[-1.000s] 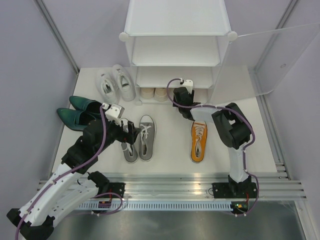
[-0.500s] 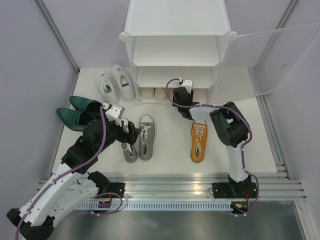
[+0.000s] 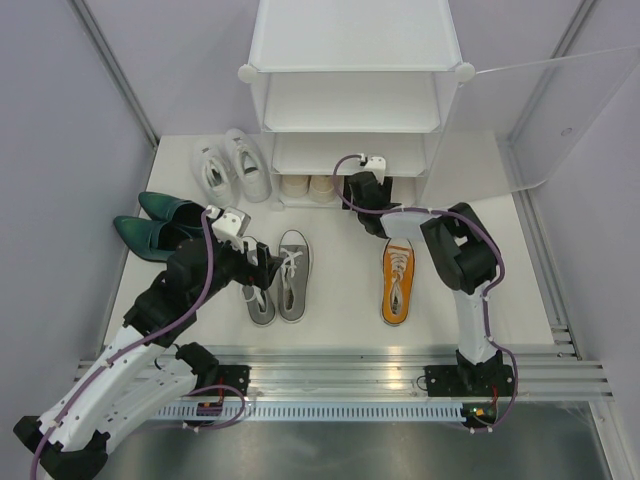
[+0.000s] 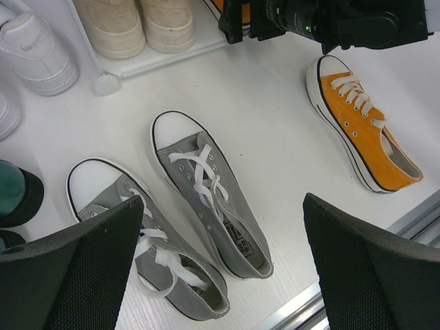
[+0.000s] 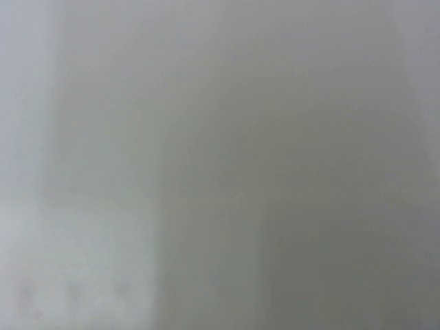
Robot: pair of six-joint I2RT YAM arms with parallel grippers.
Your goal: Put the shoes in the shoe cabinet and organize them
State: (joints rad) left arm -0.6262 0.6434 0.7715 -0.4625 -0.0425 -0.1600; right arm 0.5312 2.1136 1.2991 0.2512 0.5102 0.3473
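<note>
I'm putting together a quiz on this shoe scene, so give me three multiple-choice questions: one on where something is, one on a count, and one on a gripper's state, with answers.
1. Where is the cream pair relative to the shoe cabinet?
A) on its top panel
B) in its lowest compartment
C) on the floor to its right

2. How many orange shoes lie on the open floor?
A) one
B) two
C) none

3. What is the state of the left gripper?
A) shut on a lace
B) shut on nothing
C) open above the grey pair, holding nothing

Answers:
1. B, the cream pair sits just inside the cabinet's bottom frame.
2. A, only one lies on the floor, to the right of the grey pair.
3. C, the left wrist view shows the fingers wide apart with nothing between them.
</note>
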